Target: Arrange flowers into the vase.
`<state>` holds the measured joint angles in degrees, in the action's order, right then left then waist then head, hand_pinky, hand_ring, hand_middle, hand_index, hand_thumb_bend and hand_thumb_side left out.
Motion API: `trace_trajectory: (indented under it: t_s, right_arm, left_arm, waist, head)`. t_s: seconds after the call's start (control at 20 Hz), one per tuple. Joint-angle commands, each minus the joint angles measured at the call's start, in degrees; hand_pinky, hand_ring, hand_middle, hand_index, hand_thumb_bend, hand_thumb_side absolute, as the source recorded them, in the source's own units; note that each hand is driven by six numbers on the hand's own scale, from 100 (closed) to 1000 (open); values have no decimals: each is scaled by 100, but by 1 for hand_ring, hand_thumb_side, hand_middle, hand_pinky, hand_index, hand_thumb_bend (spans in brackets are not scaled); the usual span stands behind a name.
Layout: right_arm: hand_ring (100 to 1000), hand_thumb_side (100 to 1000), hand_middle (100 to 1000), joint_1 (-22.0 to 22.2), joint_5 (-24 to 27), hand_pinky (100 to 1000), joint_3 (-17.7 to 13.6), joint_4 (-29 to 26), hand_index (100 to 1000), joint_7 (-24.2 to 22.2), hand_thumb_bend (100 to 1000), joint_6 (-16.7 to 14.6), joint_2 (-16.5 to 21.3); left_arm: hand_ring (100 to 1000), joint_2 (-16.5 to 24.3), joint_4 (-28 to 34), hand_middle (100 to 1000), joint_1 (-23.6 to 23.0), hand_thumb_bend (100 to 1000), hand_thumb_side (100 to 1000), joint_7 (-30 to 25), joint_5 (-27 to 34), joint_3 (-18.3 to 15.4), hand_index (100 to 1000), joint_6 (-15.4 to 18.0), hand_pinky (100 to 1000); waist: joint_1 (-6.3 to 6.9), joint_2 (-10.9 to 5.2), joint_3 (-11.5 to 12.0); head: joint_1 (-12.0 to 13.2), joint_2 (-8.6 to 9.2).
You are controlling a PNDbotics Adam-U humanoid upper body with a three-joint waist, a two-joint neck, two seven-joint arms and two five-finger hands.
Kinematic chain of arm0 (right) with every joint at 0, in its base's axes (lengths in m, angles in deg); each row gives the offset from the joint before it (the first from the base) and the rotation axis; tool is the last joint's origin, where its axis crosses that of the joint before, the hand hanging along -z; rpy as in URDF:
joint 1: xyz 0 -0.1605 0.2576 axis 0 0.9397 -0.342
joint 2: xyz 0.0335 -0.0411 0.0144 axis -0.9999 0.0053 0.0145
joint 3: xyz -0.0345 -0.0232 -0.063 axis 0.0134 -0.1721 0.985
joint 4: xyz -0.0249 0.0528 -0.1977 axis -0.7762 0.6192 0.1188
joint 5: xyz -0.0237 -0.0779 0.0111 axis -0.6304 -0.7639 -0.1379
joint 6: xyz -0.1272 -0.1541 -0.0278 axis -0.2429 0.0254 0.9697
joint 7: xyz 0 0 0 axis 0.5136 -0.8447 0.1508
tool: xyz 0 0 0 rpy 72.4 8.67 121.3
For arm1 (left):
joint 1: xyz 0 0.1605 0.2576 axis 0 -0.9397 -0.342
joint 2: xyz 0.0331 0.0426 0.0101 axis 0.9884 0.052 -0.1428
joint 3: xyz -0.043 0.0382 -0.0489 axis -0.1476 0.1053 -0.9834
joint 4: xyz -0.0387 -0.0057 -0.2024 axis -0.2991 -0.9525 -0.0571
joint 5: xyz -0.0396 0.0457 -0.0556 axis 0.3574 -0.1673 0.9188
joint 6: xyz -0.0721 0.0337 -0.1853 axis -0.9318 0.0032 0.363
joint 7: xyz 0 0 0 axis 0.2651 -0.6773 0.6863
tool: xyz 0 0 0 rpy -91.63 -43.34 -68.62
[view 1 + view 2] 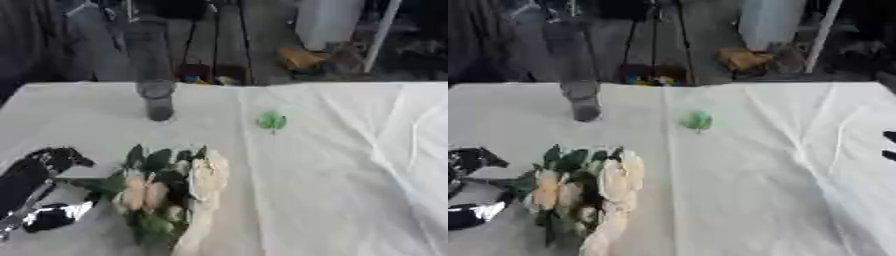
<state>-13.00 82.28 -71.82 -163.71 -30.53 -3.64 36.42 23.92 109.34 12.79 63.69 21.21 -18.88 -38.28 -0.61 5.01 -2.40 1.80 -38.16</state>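
Here, left robot hand (39, 192) spread open beside flowers (166, 192); vase (156, 75) well apart.

a white cloth (350, 175) with soft creases covers the table, matt. the vase (150, 60) at upper left looks like clear, smooth glass. the left hand (39, 192) at lower left is glossy black with shiny silver metal. the flowers (171, 192) look matt, cream petals, green leaves.

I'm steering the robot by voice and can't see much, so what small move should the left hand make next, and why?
Probably close the left hand on the stems of the flower bunch. The hand lies beside the bunch with thumb and fingers apart, holding nothing, the flowers lie flat on the table, and the vase stands empty farther back.
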Motion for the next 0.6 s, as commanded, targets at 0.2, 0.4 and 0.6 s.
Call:
trace_trajectory:
  t_s: [0.2,0.4,0.6]
  right_arm:
    - [1000,877,845,-72,-1,880,-40,-80,997,7,100,0,189]
    - [1000,878,845,-61,-2,880,-49,-79,997,9,100,-1,185]
    - [1000,878,845,-55,-2,880,-55,-74,997,15,100,-6,189]
  left_arm:
    - [638,88,74,604,22,379,322,0,12,-84,731,-48,730]
    - [638,85,16,601,-63,378,340,65,205,-164,724,-118,723]
    - [639,128,-29,603,-132,390,338,64,368,-253,725,-161,723]
  waist:
    - [-3,-42,12]
    - [-6,-39,22]
    - [-12,-44,36]
  head:
    - [-31,40]
    - [-55,77]
    - [-68,39]
